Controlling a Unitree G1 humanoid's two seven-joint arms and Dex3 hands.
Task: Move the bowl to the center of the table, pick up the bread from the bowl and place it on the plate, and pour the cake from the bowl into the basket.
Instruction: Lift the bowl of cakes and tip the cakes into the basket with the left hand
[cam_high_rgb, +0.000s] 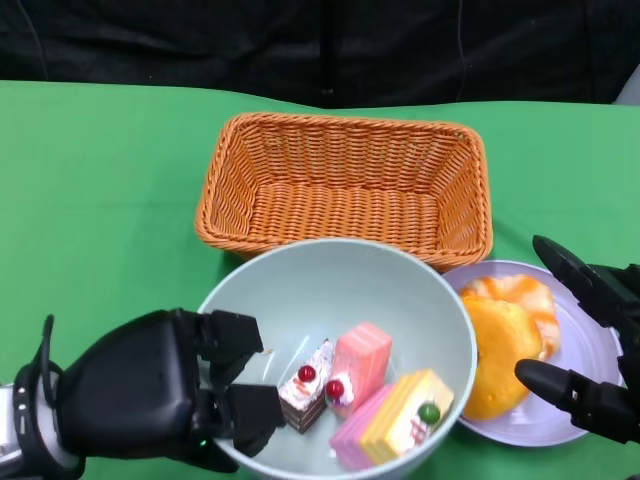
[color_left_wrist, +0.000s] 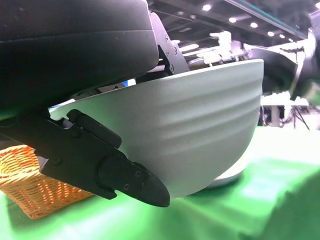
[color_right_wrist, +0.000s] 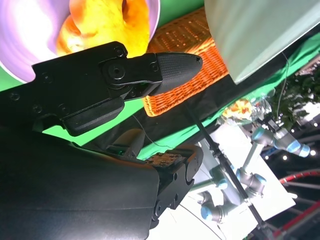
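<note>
My left hand (cam_high_rgb: 170, 395) grips the near-left rim of the pale green bowl (cam_high_rgb: 400, 275), fingers inside and outside the wall. The bowl (color_left_wrist: 200, 130) appears lifted off the green table in the left wrist view. Several cake pieces lie in it: a chocolate slice (cam_high_rgb: 305, 385), a pink one (cam_high_rgb: 360, 365) and a pink-yellow one (cam_high_rgb: 400, 420). The orange bread (cam_high_rgb: 500, 350) lies on the lilac plate (cam_high_rgb: 590, 375) at the right. My right hand (cam_high_rgb: 590, 345) is beside the plate, fingers spread and holding nothing. The plate (color_right_wrist: 25, 35) and bread (color_right_wrist: 107, 20) show past the right fingers (color_right_wrist: 165, 70).
The orange wicker basket (cam_high_rgb: 345, 185) stands just behind the bowl, nothing in it. The basket (color_right_wrist: 185, 75) and basket (color_left_wrist: 35, 190) also show in both wrist views. Green cloth (cam_high_rgb: 90, 190) covers the table, with a dark backdrop beyond its far edge.
</note>
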